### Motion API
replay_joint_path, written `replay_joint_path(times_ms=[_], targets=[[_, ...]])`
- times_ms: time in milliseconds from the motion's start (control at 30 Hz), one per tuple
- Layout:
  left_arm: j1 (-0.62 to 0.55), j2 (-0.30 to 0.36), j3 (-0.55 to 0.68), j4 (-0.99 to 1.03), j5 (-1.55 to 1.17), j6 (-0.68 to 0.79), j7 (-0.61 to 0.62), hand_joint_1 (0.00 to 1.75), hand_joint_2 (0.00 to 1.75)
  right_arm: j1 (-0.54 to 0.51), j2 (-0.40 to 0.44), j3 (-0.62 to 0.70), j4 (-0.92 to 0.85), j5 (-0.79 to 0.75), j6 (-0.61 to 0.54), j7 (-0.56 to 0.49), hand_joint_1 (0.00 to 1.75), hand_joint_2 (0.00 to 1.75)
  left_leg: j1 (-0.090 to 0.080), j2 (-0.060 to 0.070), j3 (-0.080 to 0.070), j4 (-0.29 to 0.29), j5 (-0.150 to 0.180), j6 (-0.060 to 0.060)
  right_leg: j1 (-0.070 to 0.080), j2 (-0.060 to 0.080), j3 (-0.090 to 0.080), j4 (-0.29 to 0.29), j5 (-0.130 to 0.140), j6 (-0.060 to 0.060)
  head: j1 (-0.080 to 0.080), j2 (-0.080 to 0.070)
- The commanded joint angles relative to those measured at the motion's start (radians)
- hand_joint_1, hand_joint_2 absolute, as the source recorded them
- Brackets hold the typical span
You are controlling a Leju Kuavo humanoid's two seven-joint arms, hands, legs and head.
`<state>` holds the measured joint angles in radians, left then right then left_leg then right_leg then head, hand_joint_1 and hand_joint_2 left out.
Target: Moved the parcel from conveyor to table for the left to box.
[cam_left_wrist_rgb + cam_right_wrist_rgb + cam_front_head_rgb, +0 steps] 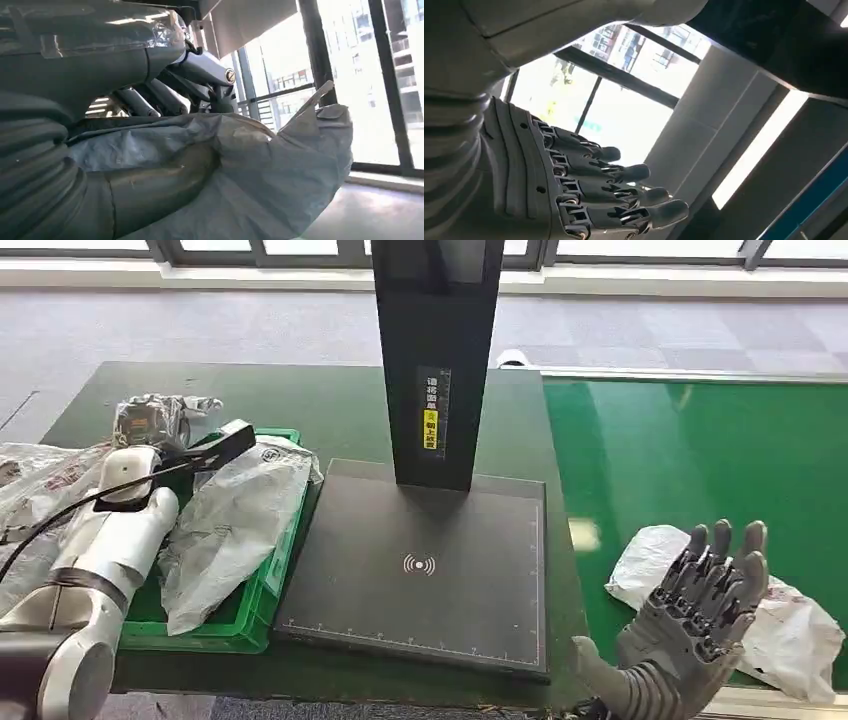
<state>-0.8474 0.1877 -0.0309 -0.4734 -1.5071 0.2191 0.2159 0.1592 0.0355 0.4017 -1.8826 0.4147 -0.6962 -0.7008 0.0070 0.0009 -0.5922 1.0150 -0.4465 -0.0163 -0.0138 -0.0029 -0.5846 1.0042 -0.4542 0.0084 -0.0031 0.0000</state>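
Right robot hand [700, 615], fingers spread and holding nothing, should lower squarely onto the white parcel [790, 625] on the green conveyor [690, 450]; left robot hand [165, 180] holds a grey bag [270, 175].

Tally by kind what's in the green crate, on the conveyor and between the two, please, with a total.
Parcels: 2, the crate parcel and the conveyor parcel
Green crate: 1
Black scanner stand: 1
Total: 4
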Motion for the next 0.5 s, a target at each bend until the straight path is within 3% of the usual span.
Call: replay_joint_path(times_ms=[33, 233, 267, 300, 333, 467, 500], targets=[[-0.004, -0.012, 0.047, 0.047, -0.027, -0.048, 0.019, 1.75, 1.75, -0.014, -0.036, 0.041, 0.063, 0.008, -0.002, 0.003, 0.0, 1.75, 0.001, -0.001, 0.001, -0.001, 0.0, 0.0, 0.001, -0.001, 0.002, -0.002, 0.0, 0.0, 0.0, 0.0], [0.037, -0.004, 0.085, -0.034, -0.017, -0.057, 0.004, 1.75, 1.75, -0.004, -0.041, 0.049, 0.064, 0.013, -0.002, 0.003, 0.0, 1.75, 0.001, 0.001, 0.001, -0.002, 0.0, 0.0, 0.001, 0.001, 0.001, -0.003, 0.001, -0.001, 0.0, 0.0], [0.037, -0.004, 0.085, -0.034, -0.017, -0.057, 0.004, 1.66, 1.75, -0.004, -0.041, 0.049, 0.064, 0.013, -0.002, 0.003, 0.0, 1.75, 0.001, 0.0, 0.001, -0.001, 0.0, 0.0, 0.001, 0.001, 0.001, -0.002, 0.0, -0.001, 0.0, 0.0], [0.062, -0.002, 0.115, -0.077, 0.006, -0.037, -0.021, 0.44, 1.75, -0.005, -0.043, 0.052, 0.069, 0.014, -0.002, 0.003, 0.0, 1.75, 0.001, 0.0, 0.001, -0.002, 0.0, 0.0, 0.001, 0.0, 0.001, -0.003, 0.001, -0.001, 0.0, 0.0], [0.097, -0.004, 0.145, -0.14, 0.031, -0.022, -0.065, 0.07, 0.0, -0.003, -0.042, 0.051, 0.066, 0.013, -0.002, 0.003, 0.0, 1.75, 0.001, 0.0, 0.001, -0.002, 0.0, 0.0, 0.001, 0.0, 0.001, -0.003, 0.001, -0.001, 0.0, 0.0], [0.184, -0.002, 0.185, -0.294, 0.061, 0.015, -0.107, 0.0, 0.0, -0.008, -0.04, 0.05, 0.073, 0.009, -0.002, 0.003, 0.0, 1.75, 0.001, 0.004, 0.003, -0.004, 0.0, 0.0, 0.001, 0.004, 0.002, -0.005, 0.002, -0.001, 0.0, 0.0], [0.289, -0.02, 0.235, -0.508, 0.181, 0.071, -0.189, 0.0, 0.0, 0.004, -0.031, 0.046, 0.076, 0.015, -0.002, 0.003, 0.0, 1.75, 0.001, 0.003, 0.001, -0.002, -0.001, 0.0, 0.001, 0.003, 0.001, -0.002, 0.001, 0.0, 0.0, 0.0]])
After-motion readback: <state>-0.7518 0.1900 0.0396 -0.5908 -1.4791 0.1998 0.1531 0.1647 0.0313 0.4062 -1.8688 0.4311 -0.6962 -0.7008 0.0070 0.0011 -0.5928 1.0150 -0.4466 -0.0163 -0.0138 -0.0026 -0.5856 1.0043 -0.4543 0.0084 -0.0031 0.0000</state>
